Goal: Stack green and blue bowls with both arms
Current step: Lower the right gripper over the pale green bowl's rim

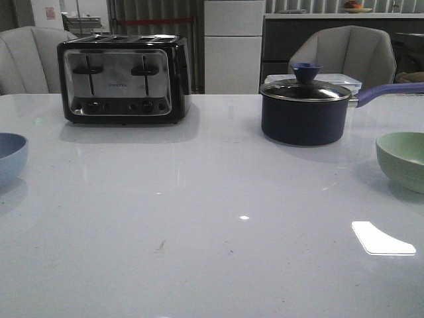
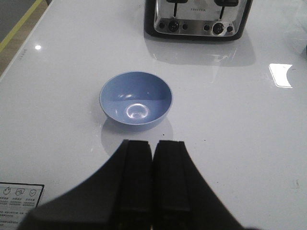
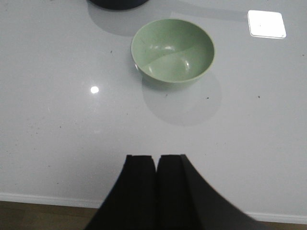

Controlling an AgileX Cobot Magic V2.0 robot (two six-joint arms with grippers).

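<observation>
The blue bowl (image 1: 10, 156) sits upright and empty at the table's far left edge; it also shows in the left wrist view (image 2: 136, 100). The green bowl (image 1: 404, 159) sits upright and empty at the far right edge; it also shows in the right wrist view (image 3: 172, 50). My left gripper (image 2: 153, 143) is shut and empty, held above the table a short way back from the blue bowl. My right gripper (image 3: 157, 157) is shut and empty, near the table's front edge, well back from the green bowl. Neither arm shows in the front view.
A black and chrome toaster (image 1: 124, 79) stands at the back left. A dark navy lidded saucepan (image 1: 306, 109) with a long handle stands at the back right, close behind the green bowl. The white table (image 1: 212, 225) spans between the bowls.
</observation>
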